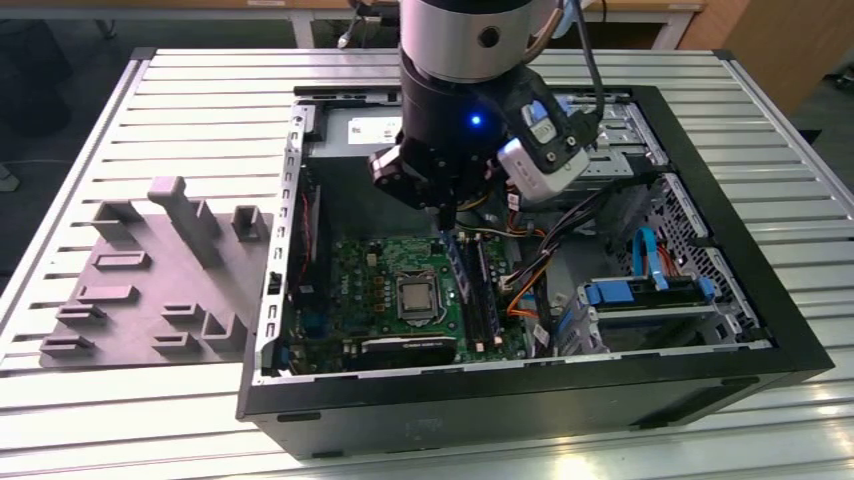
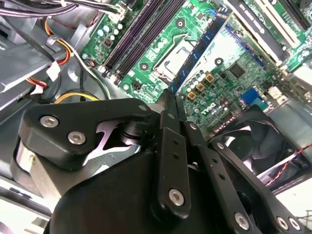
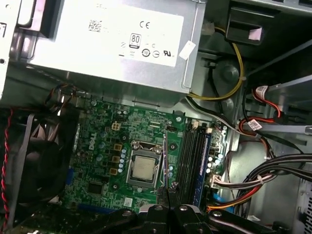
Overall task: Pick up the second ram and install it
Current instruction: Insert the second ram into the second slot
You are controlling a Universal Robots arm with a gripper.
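Slatted metal counter [image 1: 200, 90] under everything, and on it we've got an open PC case [image 1: 747, 300] lying on its side with a grey plastic fixture [image 1: 160, 280] just beside it. Our tool [image 1: 441, 222] hangs over the green motherboard [image 1: 380, 275], fingers [image 2: 173, 146] pressed together on the second ram [image 3: 166, 163], a thin dark stick held edge-on above the board. Another stick [image 3: 204, 165] sits in the slots near the CPU socket [image 3: 142, 168].
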